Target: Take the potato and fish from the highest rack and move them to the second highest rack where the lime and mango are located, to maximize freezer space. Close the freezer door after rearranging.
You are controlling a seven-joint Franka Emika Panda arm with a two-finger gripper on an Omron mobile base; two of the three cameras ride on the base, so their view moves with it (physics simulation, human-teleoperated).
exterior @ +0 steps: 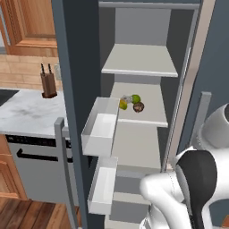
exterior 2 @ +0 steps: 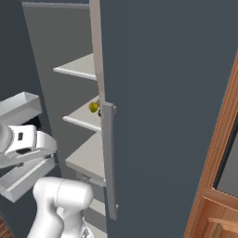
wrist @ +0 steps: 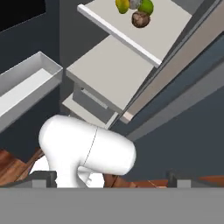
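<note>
Gripper: its two dark tips [wrist: 111, 180] rise at the bottom of the hand view, far apart, jaws spread wide with nothing between them.
Freezer: the freezer [exterior: 147, 89] stands open, its flat grey shelves stepping away ahead of and above the jaws.
Top shelf: the highest rack [exterior: 141, 60] is bare in the left base view.
Second shelf: the second rack [exterior: 147, 112] carries all four items in one tight cluster, well ahead of the jaws and apart from them.
Potato: the potato [wrist: 140, 20] is the cluster's nearest item to the jaws, by the shelf's front half.
Lime: the lime [wrist: 146, 7] sits just behind the potato, touching or nearly so.
Mango: the mango [wrist: 122, 5] lies at the left side of the cluster, beside the fish.
Fish: the fish [exterior: 127, 99] is wedged between mango and lime; mostly hidden.
Door: the door [exterior: 74, 112] stands open to the left of the jaws, its white bins [exterior: 100, 127] facing the shelves.
Knife block: a knife block [exterior: 48, 82] stands on the counter [exterior: 27, 112] beyond the door.
</note>
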